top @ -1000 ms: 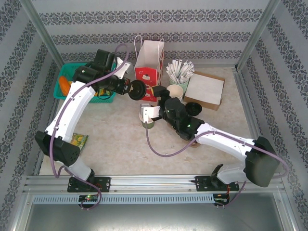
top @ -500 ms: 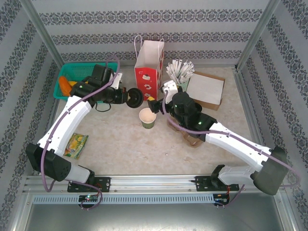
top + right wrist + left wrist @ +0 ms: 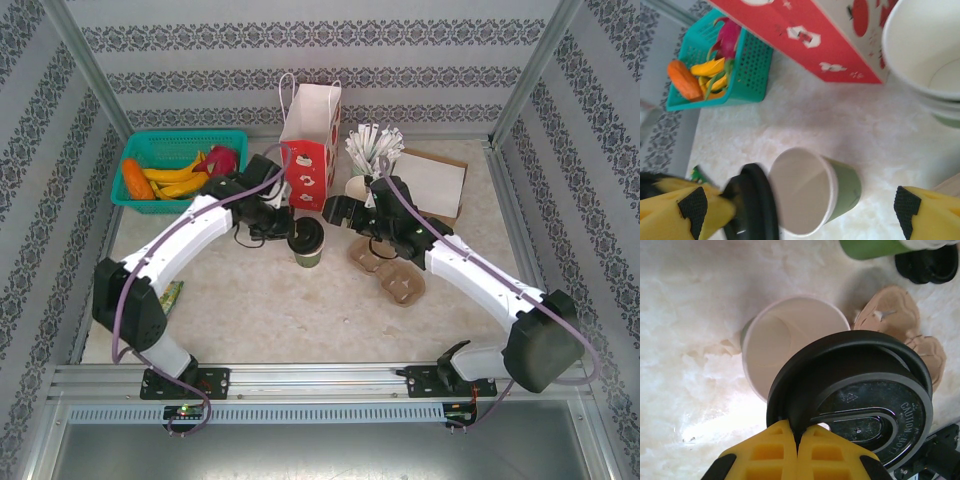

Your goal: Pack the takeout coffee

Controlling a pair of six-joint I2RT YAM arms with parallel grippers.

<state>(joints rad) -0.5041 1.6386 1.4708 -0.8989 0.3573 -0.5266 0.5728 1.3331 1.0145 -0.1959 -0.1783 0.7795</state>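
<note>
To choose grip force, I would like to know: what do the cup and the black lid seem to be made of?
The cup looks like paper: matte cream inside, rolled rim, green side. The lid is probably moulded plastic: black, slightly glossy, with embossed lettering.

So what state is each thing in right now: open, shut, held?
Cup: upright, lidless, empty.
Lid: gripped at its edge, tilted over cup, not seated.
Left tool: shut on lid.
Right tool: open, holding nothing.
Bag: upright, top open.
Stacked cups: lidless.
</note>
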